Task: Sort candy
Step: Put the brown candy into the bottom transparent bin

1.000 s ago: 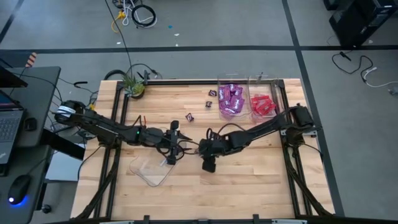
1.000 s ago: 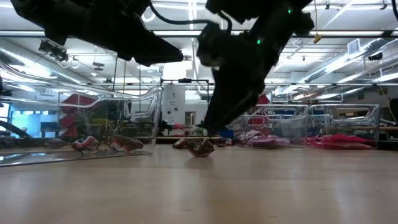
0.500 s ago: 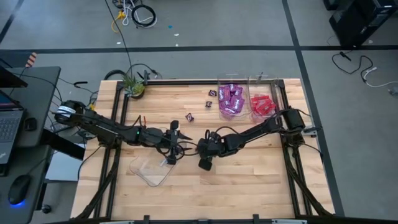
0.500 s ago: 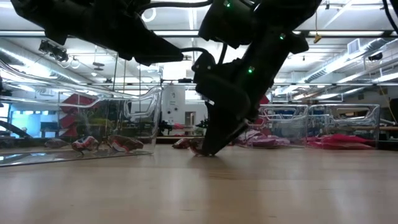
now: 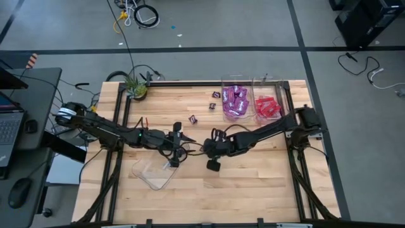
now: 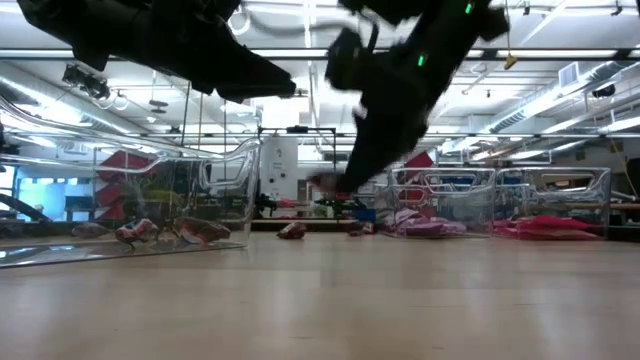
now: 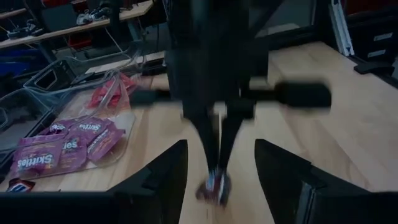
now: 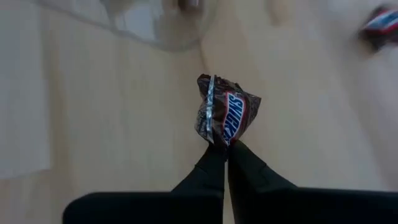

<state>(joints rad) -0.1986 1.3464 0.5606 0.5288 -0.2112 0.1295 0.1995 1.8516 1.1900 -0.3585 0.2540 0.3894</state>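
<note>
My right gripper (image 8: 226,147) is shut on a small dark brown Snickers piece (image 8: 227,113) above the middle of the table (image 5: 253,177). Seen from the left wrist, the same piece (image 7: 214,184) hangs under the right fingers. My left gripper (image 7: 217,186) stands open just to the left of it, facing it, with nothing touched. Behind it a clear tray (image 5: 155,172) rests on the table. Purple packets (image 5: 235,101) and red packets (image 5: 267,106) lie in two clear trays at the far right. Loose brown pieces (image 5: 193,119) lie on the wood. My right gripper pinches the brown piece by the edge of its wrapper (image 8: 224,139), only at the free ends of its two fingers (image 8: 214,163). The fingers slant down from the table's right side. The piece sticks out beyond the fingertips, lifted clear of the table.
A potted plant (image 5: 136,88) stands at the table's far left corner. Three more small pieces (image 5: 215,100) lie left of the purple tray. Bare wood lies toward the near edge (image 5: 253,202). A desk with a laptop (image 5: 9,126) stands left of the table.
My right gripper dipped toward the left down to the table, shut on the brown piece lying there, then rose and drew back a little to the right. The piece has come off the wood and now hangs clear.
</note>
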